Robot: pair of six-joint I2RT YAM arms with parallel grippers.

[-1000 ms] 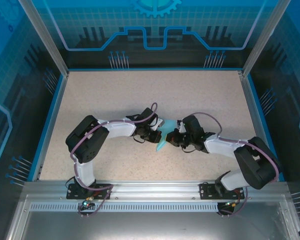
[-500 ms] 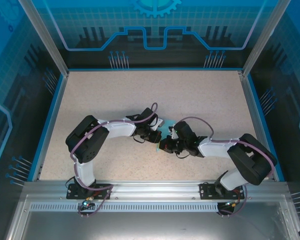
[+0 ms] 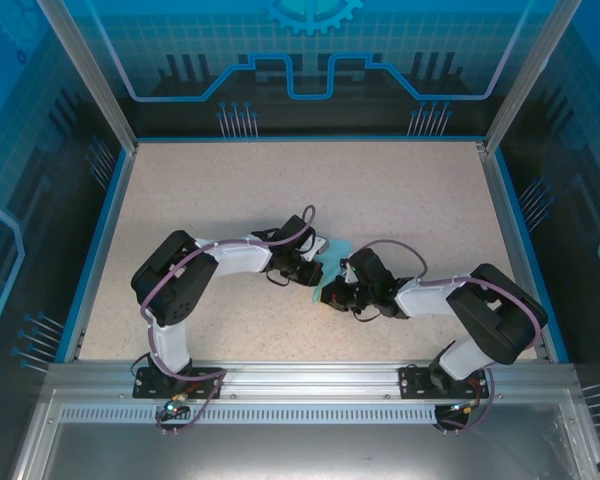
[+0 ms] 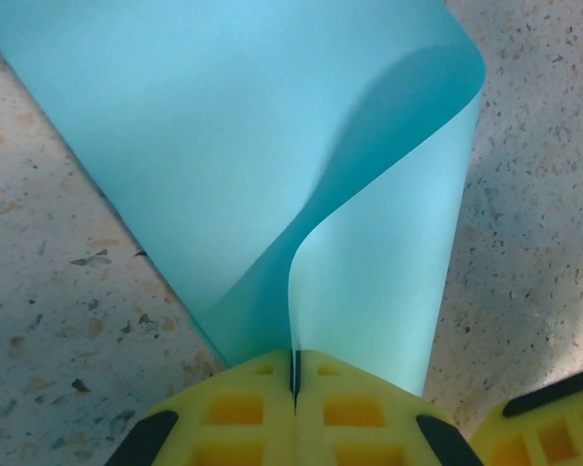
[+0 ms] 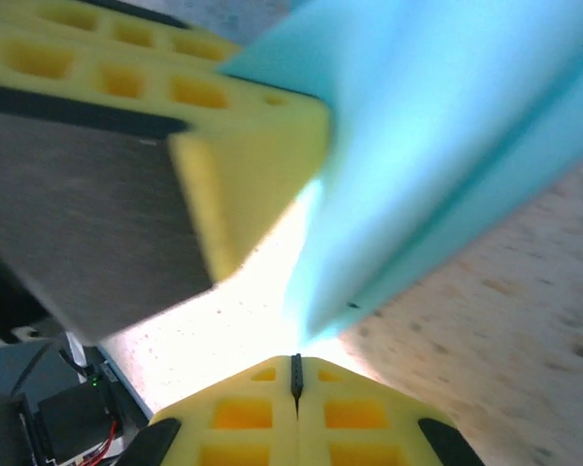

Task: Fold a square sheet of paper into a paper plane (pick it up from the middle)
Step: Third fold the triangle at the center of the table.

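The square sheet of paper (image 4: 272, 146) is light blue and curls up from the table in a loose fold, with no paper plane shape to it. My left gripper (image 4: 293, 374) is shut on its near edge, the thin sheet pinched between the yellow fingers. From above, the paper (image 3: 316, 282) shows as a small cyan patch between the two wrists. My right gripper (image 5: 294, 374) is shut with nothing in it, its tips just short of the paper's lower corner (image 5: 316, 316). It sits beside the left gripper (image 3: 313, 275) near the table's middle.
The speckled beige table (image 3: 280, 190) has blue side rails and a metal frame along the near edge. In the right wrist view a yellow finger (image 5: 243, 165) of the left gripper stands close at the upper left. The right gripper (image 3: 328, 296) nearly touches the left one.
My right gripper has moved left and slightly nearer, closing in on the left gripper and the paper. The left arm has held still with the paper in its grip.
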